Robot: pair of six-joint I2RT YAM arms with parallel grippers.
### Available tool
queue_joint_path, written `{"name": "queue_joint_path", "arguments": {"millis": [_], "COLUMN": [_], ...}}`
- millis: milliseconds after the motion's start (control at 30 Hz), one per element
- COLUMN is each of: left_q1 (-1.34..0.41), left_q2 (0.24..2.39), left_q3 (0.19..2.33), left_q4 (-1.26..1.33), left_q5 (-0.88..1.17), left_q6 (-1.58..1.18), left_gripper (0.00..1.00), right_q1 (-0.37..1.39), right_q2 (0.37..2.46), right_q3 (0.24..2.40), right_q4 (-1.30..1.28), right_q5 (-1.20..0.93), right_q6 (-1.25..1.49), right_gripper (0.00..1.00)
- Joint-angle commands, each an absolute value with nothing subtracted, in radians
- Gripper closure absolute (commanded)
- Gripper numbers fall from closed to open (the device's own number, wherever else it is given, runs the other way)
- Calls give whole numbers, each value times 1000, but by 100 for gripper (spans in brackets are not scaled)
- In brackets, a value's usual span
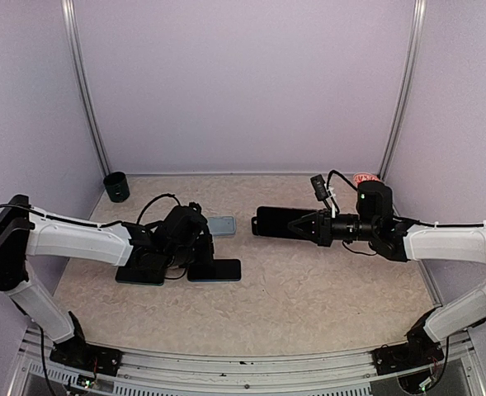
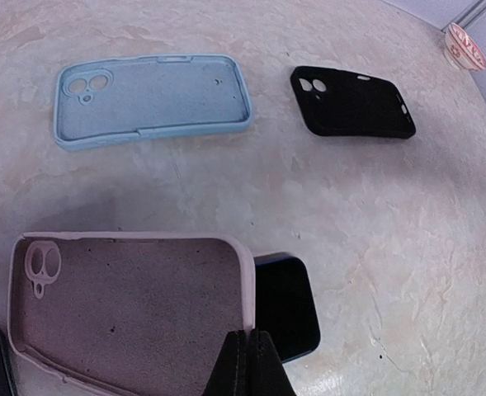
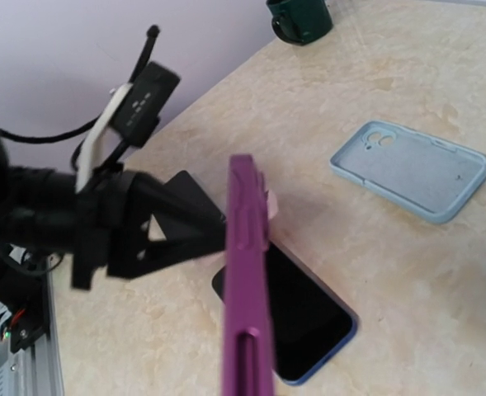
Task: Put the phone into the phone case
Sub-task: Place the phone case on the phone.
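Fingers [image 2: 230, 371] of the left gripper [image 2: 243, 346] are pressed together with no gap, their tips at the short end rim of the pink case [image 2: 135, 297]. I cannot tell whether a sliver of that wall is pinched between them. The phone [image 2: 285, 307] lies flat, screen dark, just right of those tips, with one end tucked under the end of the pink case. The right gripper [image 1: 294, 223] is clamped on a purple case [image 3: 244, 272], held on edge and well apart from the phone.

The biggest risk is a collision. The two arms point at each other, and if both close on the phone, the purple case could strike the left fingers.

Next, nobody holds the phone. A push from closed tips would likely drag phone and pink case across the table together. It could also ride the phone up onto the rim rather than down into the hollow.

A smaller risk is the purple case itself. It is gripped by a thin wall, so it may swivel or slip out if pressed against anything.

Least serious, a sliding pink case could bump the light blue case [image 2: 152, 103] lying beyond the left fingertips. The black case [image 2: 354, 103], beyond and to the right, looks safely clear.
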State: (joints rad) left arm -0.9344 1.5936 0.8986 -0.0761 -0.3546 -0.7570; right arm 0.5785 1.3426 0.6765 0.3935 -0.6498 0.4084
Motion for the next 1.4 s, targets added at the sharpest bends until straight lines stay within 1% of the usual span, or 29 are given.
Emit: {"name": "queue_joint_path", "arguments": {"millis": [0,200,367,500,567,667,700,767,833,1067,1200,1367], "left_q1": [-987,-1040,-1050,-1051,-1050,-1050,-1049,-1049,-1043,-945,-884,-832], "left_q2": [1595,1690,1773,1778,1764,1722,1710,1668,1621,1452,1400,1369], "left_q3": [929,978,992,986,983,974,969,959,946,833,762,688], "left_q4": [-106,-79,-56,-41,-41,-32,-27,-21,-23,-33,-49,-23], "left_q5": [-369,-335,-312,-303,-309,-316,-315,-315,-321,-305,-303,-295], "left_q6": [-801,-810,-819,-820,-818,-809,-807,-803,-801,-793,-785,-774], "left_gripper": [100,100,99,90,79,57,51,41,34,28,26,20], "right_q1": [587,586,587,587,587,587,587,589,591,627,679,759], "right_q2": [1308,1297,1283,1271,1269,1273,1276,1280,1285,1302,1327,1371], "right_q3": [670,663,654,649,649,652,653,655,659,683,710,733], "right_q4": [462,458,449,439,438,442,444,446,439,377,316,288], "right_q5": [-647,-635,-624,-616,-615,-619,-621,-624,-623,-583,-532,-479], "right_q6": [401,400,395,388,388,391,395,400,403,393,390,434], "right_gripper": [100,100,100,100,100,100,100,100,100,100,100,100]}}
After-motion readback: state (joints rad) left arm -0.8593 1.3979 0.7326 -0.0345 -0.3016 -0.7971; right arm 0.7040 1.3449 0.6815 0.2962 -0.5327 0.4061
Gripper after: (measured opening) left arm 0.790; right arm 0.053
